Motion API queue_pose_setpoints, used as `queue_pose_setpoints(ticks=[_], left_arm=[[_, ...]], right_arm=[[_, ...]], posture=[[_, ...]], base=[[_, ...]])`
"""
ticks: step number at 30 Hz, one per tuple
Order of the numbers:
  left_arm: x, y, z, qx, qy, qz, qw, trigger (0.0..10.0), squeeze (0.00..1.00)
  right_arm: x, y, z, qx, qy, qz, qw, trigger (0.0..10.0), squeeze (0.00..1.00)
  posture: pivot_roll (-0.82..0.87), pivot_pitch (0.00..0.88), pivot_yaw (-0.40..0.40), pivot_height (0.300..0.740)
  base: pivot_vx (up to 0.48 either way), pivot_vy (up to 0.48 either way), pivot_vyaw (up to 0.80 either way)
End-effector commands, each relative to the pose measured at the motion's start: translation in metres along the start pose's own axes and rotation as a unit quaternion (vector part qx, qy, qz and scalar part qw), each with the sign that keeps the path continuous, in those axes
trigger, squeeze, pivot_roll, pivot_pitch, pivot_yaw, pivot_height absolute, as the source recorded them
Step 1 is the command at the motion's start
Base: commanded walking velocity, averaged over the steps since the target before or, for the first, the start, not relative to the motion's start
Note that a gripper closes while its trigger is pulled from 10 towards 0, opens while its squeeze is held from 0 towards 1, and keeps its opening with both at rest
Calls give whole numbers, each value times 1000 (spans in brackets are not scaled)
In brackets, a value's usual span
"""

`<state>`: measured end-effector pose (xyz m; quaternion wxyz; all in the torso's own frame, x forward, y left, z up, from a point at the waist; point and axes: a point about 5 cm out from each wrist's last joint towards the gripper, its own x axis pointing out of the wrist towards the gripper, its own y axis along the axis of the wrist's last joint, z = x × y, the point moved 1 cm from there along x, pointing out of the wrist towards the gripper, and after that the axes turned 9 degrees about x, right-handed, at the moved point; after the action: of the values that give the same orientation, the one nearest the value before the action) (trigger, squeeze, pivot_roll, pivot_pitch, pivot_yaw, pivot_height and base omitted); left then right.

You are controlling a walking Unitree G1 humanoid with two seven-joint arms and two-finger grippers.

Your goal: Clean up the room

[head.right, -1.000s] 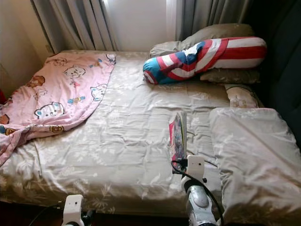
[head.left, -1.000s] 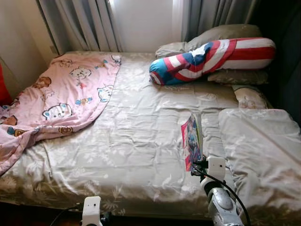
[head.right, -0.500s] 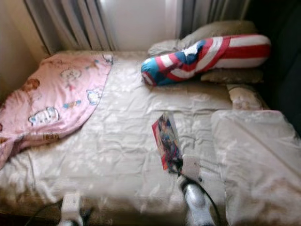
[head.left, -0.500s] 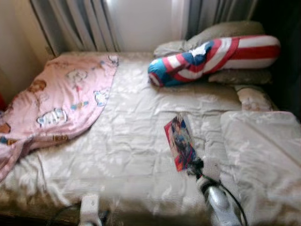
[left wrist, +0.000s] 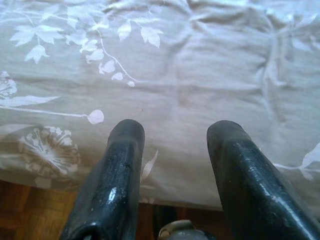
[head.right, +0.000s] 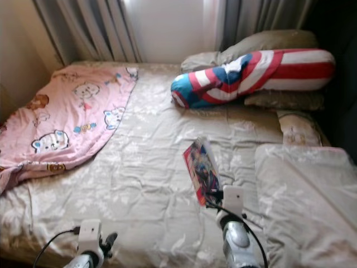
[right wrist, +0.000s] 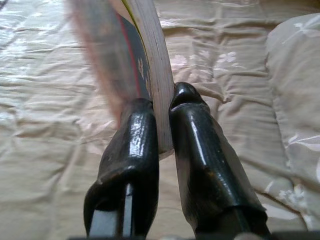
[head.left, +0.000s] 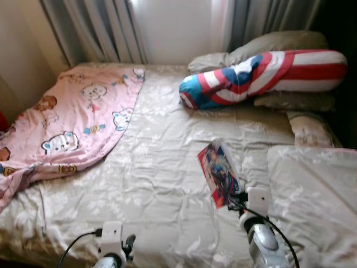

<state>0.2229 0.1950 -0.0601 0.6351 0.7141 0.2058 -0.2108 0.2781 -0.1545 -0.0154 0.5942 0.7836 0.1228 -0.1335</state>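
Note:
A thin book [head.left: 218, 173] with a colourful red-edged cover is lifted off the grey floral bedspread [head.left: 162, 167], tilted. My right gripper [right wrist: 162, 125] is shut on the book's [right wrist: 145, 60] lower edge, its black fingers [right wrist: 192, 135] pinching the pages. That right gripper [head.left: 235, 196] is over the right middle of the bed. My left gripper [left wrist: 172, 135] is open, with nothing between its fingers [left wrist: 122, 155], hovering at the bed's front edge [head.left: 114, 245].
A pink cartoon blanket [head.left: 67, 123] lies crumpled on the bed's left. A red, white and blue bolster [head.left: 262, 70] and grey pillows [head.left: 279, 42] sit at the head. A folded grey duvet [head.left: 315, 195] covers the right side. Curtains [head.left: 100, 28] hang behind.
The book has been tilted from edge-on to show its cover, still held by my right gripper. The camera has shifted, and my left arm has come up further into view.

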Motion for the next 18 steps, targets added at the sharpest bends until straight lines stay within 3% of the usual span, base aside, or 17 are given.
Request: queue_pose_setpoints(ticks=[1, 4, 7, 9, 18], left_arm=[[0, 10, -12, 2, 15, 32, 999, 10000, 0], [0, 19, -16, 7, 21, 60, 998, 10000, 0], [-2, 50, -26, 19, 41, 151, 988, 10000, 0], [-5, 63, -27, 18, 44, 186, 981, 10000, 0], [-13, 86, -14, 12, 35, 247, 968, 10000, 0]], right_arm=[[2, 8, -6, 6, 9, 23, 1000, 10000, 0], [3, 8, -7, 7, 11, 24, 1000, 10000, 0], [2, 8, -8, 8, 16, 25, 1000, 10000, 0], [2, 8, -9, 8, 19, 25, 999, 10000, 0], [2, 10, -11, 32, 25, 35, 999, 10000, 0]], posture=[[-23, 22, 12, 709], [-25, 18, 15, 709], [-26, 10, 19, 709], [-27, 10, 19, 709], [-30, 0, 13, 709]], base=[[0, 0, 0], [0, 0, 0], [0, 0, 0], [0, 0, 0], [0, 0, 0]])
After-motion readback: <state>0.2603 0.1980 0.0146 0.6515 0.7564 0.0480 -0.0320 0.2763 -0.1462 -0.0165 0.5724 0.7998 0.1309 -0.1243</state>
